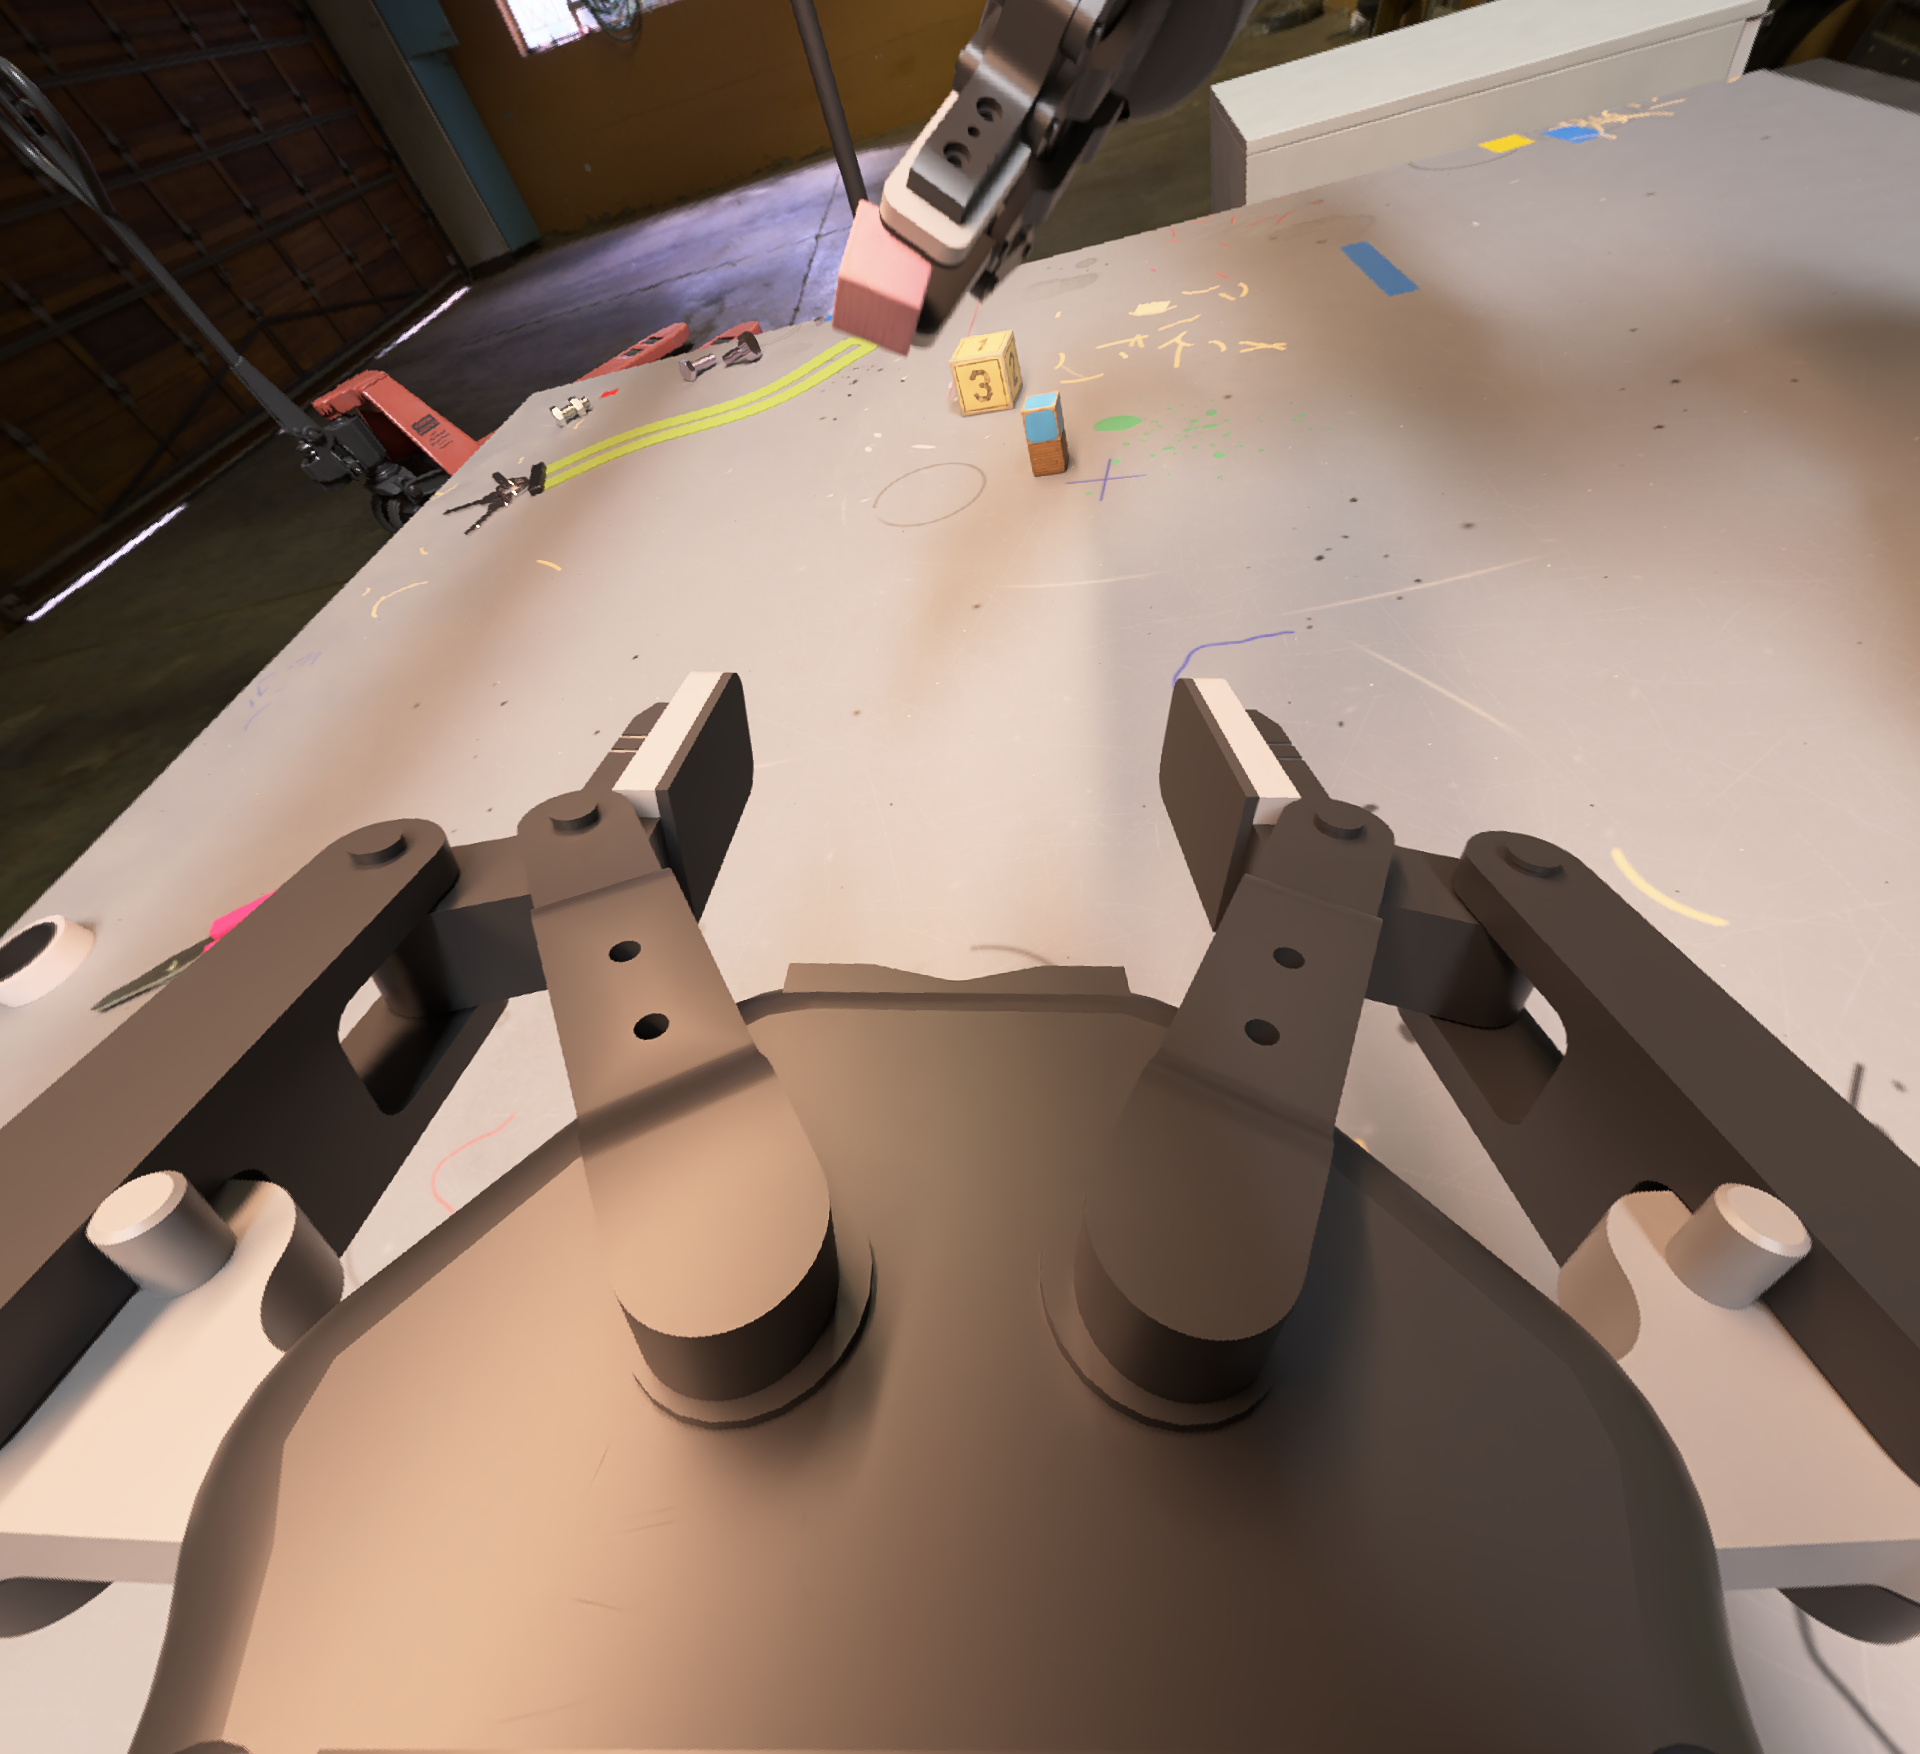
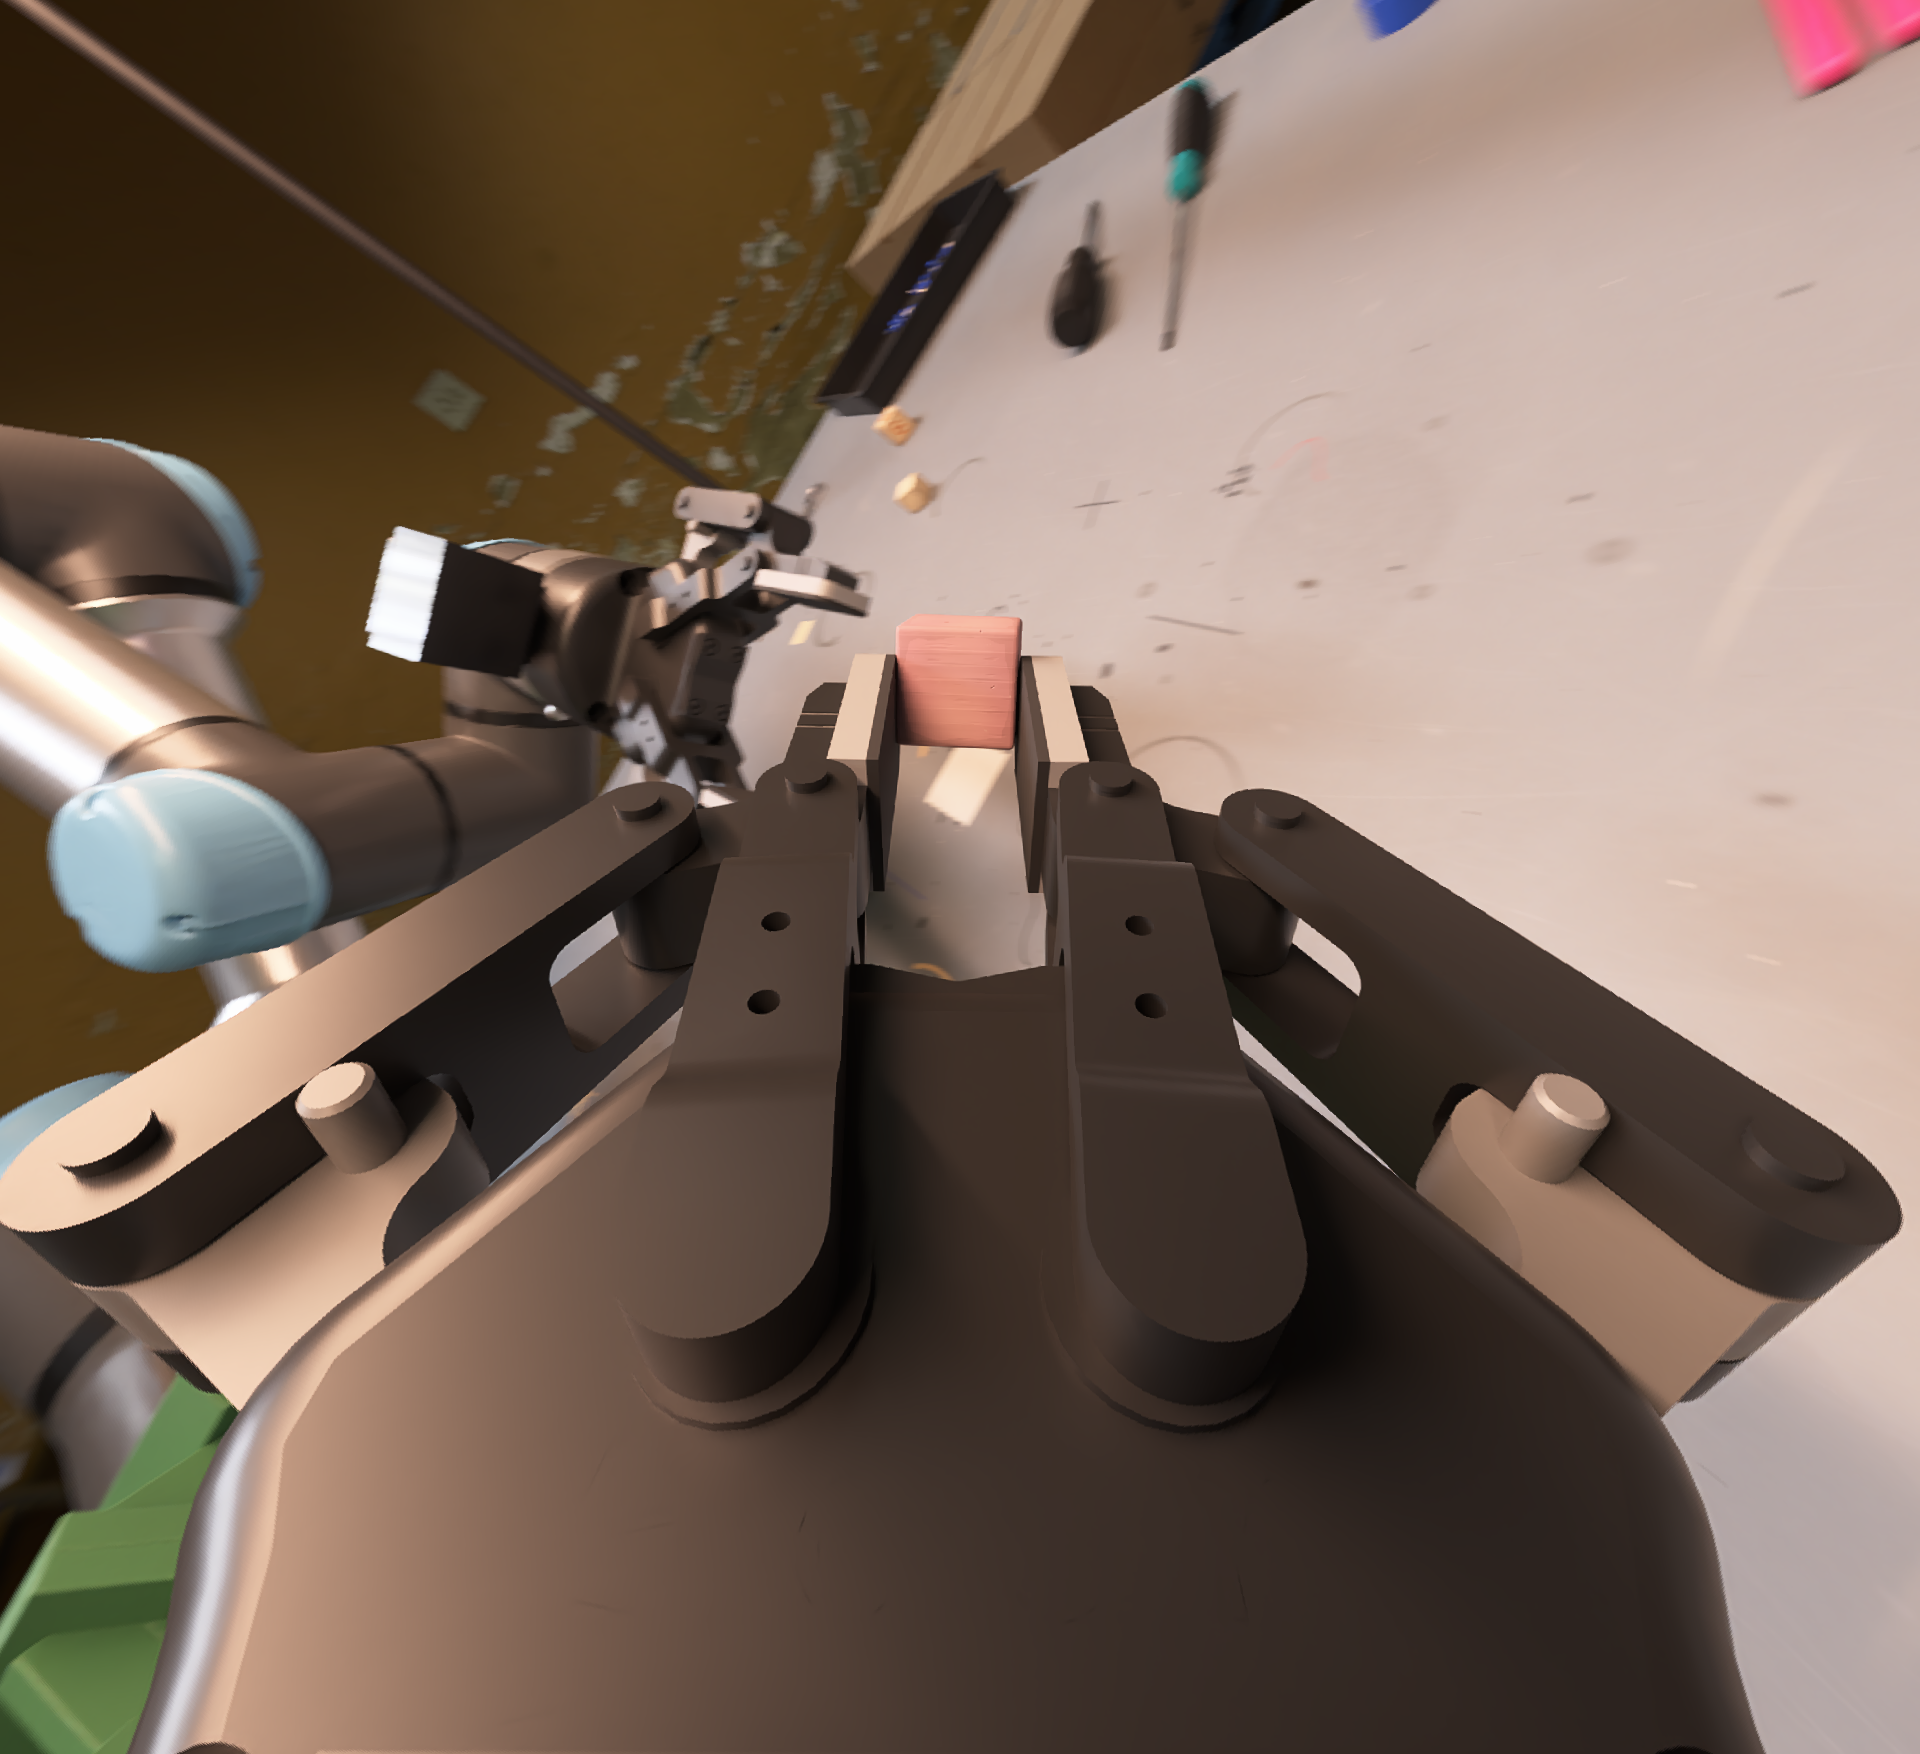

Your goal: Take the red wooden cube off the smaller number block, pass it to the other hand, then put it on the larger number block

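Stretching ahead of both tools, the grey worktable point(image 1: 1039, 769) is carrying everything else. Over it, the left gripper point(image 1: 956, 748) is hanging with its fingers spread wide and nothing between them. Up ahead of it, the right gripper point(image 1: 940, 270) is hanging in the air, pinching the red wooden cube point(image 1: 881, 293) at its fingertips; seen from its own wrist, the right gripper point(image 2: 956, 712) is clamping the red wooden cube point(image 2: 956, 681) between both pads. Just below and beyond that held cube, the yellow number block point(image 1: 984, 372) is sitting on the table, and a smaller blue-topped wooden block point(image 1: 1043, 434) is standing upright just beside it.
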Available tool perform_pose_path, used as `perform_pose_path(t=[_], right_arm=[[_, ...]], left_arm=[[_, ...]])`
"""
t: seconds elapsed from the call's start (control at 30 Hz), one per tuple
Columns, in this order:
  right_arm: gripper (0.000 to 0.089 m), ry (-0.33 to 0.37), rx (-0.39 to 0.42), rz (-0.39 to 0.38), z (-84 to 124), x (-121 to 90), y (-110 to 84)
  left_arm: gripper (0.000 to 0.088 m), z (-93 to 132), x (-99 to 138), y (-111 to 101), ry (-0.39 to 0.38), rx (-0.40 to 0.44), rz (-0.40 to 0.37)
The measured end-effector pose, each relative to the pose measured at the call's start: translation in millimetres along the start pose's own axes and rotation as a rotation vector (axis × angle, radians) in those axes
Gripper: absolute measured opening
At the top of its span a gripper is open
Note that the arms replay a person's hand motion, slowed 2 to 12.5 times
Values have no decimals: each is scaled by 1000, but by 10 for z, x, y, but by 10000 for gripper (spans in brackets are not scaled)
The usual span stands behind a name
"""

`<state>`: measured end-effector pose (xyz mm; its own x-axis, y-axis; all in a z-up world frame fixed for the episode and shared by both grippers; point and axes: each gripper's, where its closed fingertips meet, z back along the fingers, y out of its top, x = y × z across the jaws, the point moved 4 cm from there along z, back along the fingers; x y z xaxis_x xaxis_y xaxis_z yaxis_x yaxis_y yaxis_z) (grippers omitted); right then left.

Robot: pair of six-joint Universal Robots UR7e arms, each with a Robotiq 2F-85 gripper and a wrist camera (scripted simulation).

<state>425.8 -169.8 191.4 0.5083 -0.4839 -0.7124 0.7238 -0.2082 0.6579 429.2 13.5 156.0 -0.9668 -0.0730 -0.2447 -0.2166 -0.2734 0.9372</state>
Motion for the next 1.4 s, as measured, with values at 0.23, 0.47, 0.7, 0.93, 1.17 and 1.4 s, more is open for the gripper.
perform_pose_path(t=[0.23,0.47,0.7,0.93,1.17,1.4], right_arm=[[205,-364,30,116,687,371,282],[205,-757,23,167,1443,830,521],[205,-1030,-39,116,2029,1275,589],[205,-1120,-105,10,2287,1651,528],[205,-1164,-181,-61,2354,1961,423],[205,-1221,-266,-80,2345,2212,327]], left_arm=[[756,-27,19,-73,-20,21,46],[764,-75,53,-143,-49,19,86],[765,-124,67,-198,-55,-12,87],[757,-162,85,-239,-53,-35,69],[745,-191,108,-275,-66,-49,62],[736,-218,129,-317,-80,-67,56]])
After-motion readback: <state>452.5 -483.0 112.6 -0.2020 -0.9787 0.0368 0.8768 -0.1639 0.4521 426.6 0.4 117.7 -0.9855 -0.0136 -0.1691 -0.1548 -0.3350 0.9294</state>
